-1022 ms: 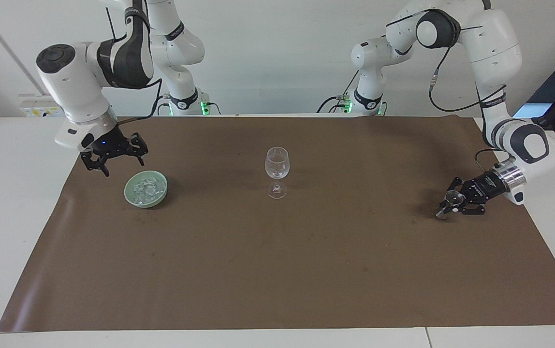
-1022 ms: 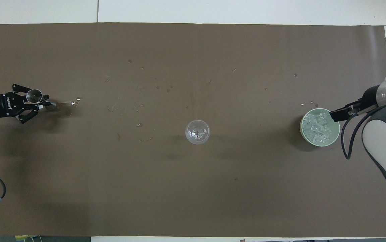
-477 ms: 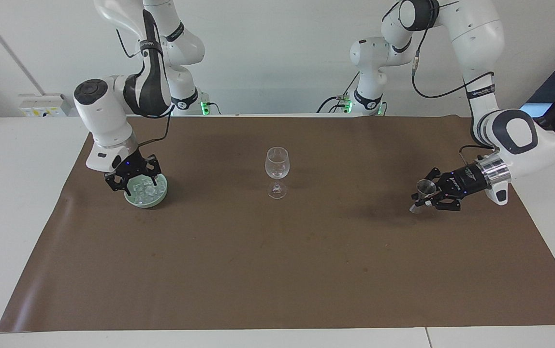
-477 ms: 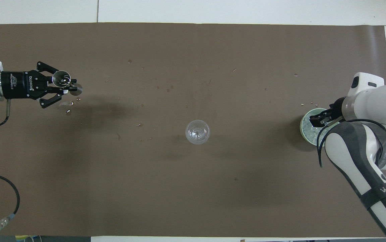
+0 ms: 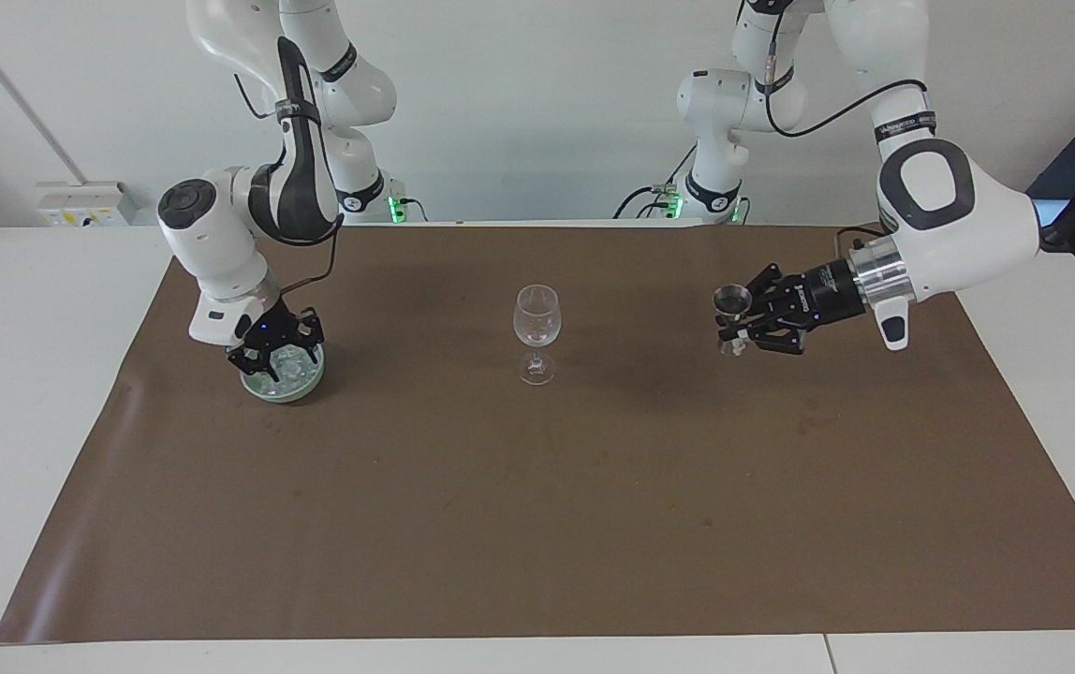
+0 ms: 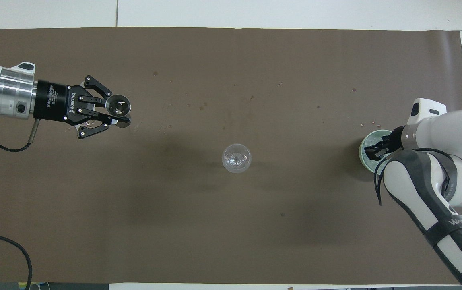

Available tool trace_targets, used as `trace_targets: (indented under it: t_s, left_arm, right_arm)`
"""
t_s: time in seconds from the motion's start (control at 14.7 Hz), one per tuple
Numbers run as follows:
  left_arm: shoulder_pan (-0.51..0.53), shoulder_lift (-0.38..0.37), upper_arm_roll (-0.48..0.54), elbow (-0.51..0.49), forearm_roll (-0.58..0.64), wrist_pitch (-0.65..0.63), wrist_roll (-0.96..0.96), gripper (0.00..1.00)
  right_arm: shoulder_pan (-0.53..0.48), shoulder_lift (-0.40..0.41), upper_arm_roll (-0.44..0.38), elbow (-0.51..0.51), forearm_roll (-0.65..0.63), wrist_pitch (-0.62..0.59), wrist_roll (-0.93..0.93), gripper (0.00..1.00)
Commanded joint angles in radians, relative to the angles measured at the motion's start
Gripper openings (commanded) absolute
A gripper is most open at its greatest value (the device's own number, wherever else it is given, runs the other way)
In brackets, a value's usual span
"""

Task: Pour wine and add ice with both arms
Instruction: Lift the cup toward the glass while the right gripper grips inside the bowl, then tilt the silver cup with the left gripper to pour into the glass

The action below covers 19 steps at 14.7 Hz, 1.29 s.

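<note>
left hand pinching the metal jigger, lifted toward the wine glass | right hand dropped into the ice bowl, fingers can't tell | pour's next

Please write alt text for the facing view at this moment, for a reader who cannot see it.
The left tool holds a small metal measuring cup in the air over the brown mat, toward the left arm's end from the empty wine glass at the middle. The right tool is down in the pale green bowl among the ice.
</note>
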Motion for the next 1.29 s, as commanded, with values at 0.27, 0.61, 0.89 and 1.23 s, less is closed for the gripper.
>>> trace_targets:
  t_s: [0.27, 0.61, 0.89, 1.23]
  left_arm:
    - [-0.283, -0.064, 0.014, -0.036, 0.228, 0.203, -0.267, 0.00]
    - [-0.430, -0.062, 0.014, -0.042, 0.421, 0.271, -0.368, 0.00]
    - [-0.494, -0.056, 0.013, -0.048, 0.538, 0.361, -0.482, 0.00]
    - [-0.565, -0.064, 0.013, -0.071, 0.710, 0.406, -0.583, 0.00]
  right_arm:
    - [-0.054, -0.022, 0.003, -0.065, 0.024, 0.060, -0.120, 0.58]
    - [-0.043, -0.027, 0.003, -0.102, 0.024, 0.106, -0.113, 0.55]
    - [-0.043, -0.035, 0.003, -0.118, 0.024, 0.107, -0.116, 0.55]
    - [-0.043, -0.038, 0.003, -0.121, 0.024, 0.104, -0.123, 0.51]
